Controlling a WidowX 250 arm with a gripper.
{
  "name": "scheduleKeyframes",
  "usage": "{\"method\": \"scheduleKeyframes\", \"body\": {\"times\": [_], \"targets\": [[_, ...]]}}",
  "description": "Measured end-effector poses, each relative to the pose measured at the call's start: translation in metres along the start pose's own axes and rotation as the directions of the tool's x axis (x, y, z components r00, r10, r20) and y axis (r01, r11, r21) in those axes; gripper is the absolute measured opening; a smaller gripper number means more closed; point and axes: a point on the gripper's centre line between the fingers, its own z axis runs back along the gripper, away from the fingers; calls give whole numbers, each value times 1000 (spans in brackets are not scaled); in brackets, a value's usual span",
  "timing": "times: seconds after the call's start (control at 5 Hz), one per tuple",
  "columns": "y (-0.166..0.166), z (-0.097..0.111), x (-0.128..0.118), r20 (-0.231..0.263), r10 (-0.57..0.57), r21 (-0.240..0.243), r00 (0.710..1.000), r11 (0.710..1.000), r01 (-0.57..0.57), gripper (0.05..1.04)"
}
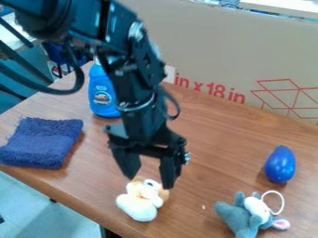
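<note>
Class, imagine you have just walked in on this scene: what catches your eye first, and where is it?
The black robot arm dominates, its open gripper hanging down just over a small white-and-tan plush toy near the table's front edge. Next come the vivid blues: a glossy egg-shaped object at the picture's right, a folded cloth at its left and a bottle behind the arm.

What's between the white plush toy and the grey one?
In the camera view, brown tabletop with one tiny pale speck separates the white plush toy from the grey one.
</note>
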Motion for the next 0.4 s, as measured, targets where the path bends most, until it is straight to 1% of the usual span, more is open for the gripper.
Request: {"method": "scheduleKeyframes", "body": {"times": [0.2,0.4], "targets": [[-8,35,4,-78,-97,177,992,978,109,1005],[-14,56,13,-175,-202,305,963,919,249,1005]]}}
